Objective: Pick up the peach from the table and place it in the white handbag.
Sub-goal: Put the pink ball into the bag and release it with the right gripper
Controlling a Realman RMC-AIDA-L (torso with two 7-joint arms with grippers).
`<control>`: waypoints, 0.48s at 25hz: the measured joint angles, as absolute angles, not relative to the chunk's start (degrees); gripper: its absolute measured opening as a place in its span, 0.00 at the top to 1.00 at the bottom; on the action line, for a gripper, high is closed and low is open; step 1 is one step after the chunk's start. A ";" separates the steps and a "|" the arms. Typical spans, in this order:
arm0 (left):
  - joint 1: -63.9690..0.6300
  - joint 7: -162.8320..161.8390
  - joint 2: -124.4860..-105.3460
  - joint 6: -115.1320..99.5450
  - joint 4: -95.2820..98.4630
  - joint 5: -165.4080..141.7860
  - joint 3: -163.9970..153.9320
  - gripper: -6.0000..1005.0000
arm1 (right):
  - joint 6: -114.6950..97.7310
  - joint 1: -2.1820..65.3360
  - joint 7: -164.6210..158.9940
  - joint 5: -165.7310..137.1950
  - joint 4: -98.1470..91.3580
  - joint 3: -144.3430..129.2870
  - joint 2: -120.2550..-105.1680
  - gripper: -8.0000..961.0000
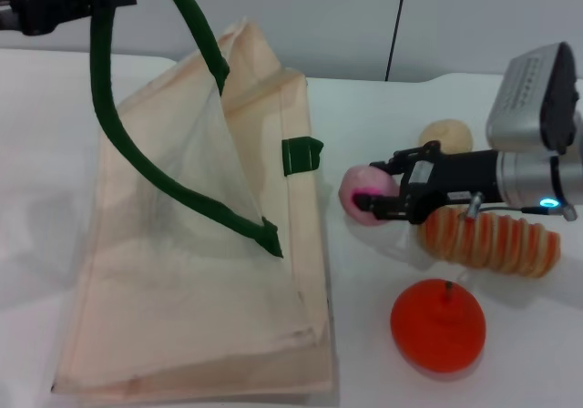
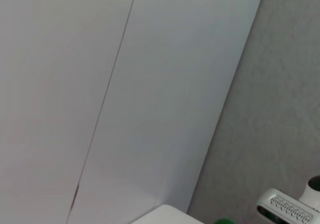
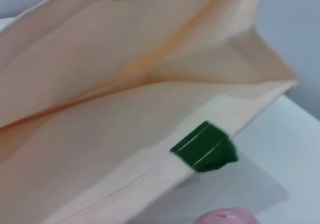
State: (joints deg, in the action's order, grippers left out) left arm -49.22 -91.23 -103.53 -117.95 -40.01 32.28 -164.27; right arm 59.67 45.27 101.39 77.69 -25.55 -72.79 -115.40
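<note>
The peach (image 1: 363, 192), pale pink with a magenta blotch, is held in my right gripper (image 1: 378, 196), just right of the white handbag (image 1: 191, 271) and slightly above the table. Its top edge shows in the right wrist view (image 3: 227, 216), facing the handbag's open mouth (image 3: 125, 109). My left gripper (image 1: 41, 3) at the top left holds the bag's dark green handle (image 1: 118, 117) up, pulling one side open.
A red-orange fruit with a stem (image 1: 438, 325) lies near the front right. A ridged orange-and-cream object (image 1: 492, 238) lies under my right arm. A small beige ball (image 1: 446, 137) sits behind it. The white table (image 1: 383, 335) runs to a grey wall.
</note>
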 joint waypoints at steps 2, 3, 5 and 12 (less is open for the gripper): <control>-49.09 -91.34 -103.51 -117.95 -40.05 31.89 -164.27 0.85 | 59.67 44.44 101.41 77.63 -26.50 -72.17 -115.36 0.44; -48.98 -91.35 -103.49 -117.95 -40.06 31.78 -164.27 0.85 | 59.69 44.00 101.42 77.67 -26.97 -72.01 -115.35 0.44; -48.75 -91.36 -103.47 -117.95 -40.08 31.75 -164.27 0.85 | 59.69 43.37 101.42 77.82 -27.76 -71.21 -115.34 0.44; -48.69 -91.39 -103.35 -117.86 -40.17 32.02 -164.27 0.85 | 60.72 42.25 101.92 77.99 -28.54 -60.80 -115.36 0.44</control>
State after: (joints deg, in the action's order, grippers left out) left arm -48.69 -91.39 -103.35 -117.86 -40.17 32.02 -164.27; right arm 60.72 42.25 101.92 77.99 -28.54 -60.81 -115.36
